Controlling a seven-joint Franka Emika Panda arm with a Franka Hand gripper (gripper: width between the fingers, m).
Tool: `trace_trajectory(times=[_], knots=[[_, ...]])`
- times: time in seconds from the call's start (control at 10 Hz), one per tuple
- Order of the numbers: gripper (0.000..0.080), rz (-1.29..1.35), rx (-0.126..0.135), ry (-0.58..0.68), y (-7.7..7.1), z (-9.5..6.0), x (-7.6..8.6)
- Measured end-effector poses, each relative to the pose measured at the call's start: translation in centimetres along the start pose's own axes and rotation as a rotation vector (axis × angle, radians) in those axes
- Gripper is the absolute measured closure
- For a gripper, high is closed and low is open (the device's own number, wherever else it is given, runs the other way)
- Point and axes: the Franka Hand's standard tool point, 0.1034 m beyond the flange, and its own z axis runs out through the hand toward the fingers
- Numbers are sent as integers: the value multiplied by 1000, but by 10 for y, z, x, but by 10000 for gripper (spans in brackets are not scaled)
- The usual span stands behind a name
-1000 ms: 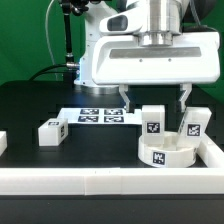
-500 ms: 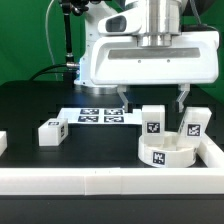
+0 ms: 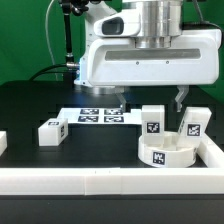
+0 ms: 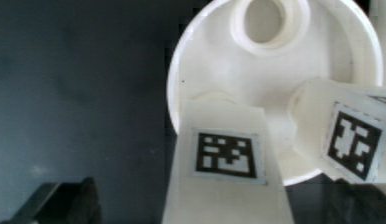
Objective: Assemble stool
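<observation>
The thick round white plastic seat disc (image 3: 166,153) lay near the long white border rail (image 3: 100,181), with two blocky tagged white legs (image 3: 152,121) standing in it. The two-finger gripper (image 3: 150,97) hovered above, fingers spread wide and empty. The disc looked light, rigid and slick; its rim seemed the best hold

The claw (image 3: 151,99) hung spread wide above an upright leg (image 3: 152,122) set in the seat disc (image 3: 168,152) on the black worktop (image 3: 40,100).
</observation>
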Motion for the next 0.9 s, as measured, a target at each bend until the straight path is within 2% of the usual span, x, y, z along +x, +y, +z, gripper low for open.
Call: trace_trajectory(times=[0.1,0.2,0.3,0.7,0.9], knots=[[245,-3,0,14,-2,1,1],[245,-5,-1,24,-2,2,1],[445,-7,-1,37,-2,3,1],[462,41,0,36,-2,3,1],[462,200,5,36,-3,3,1]])
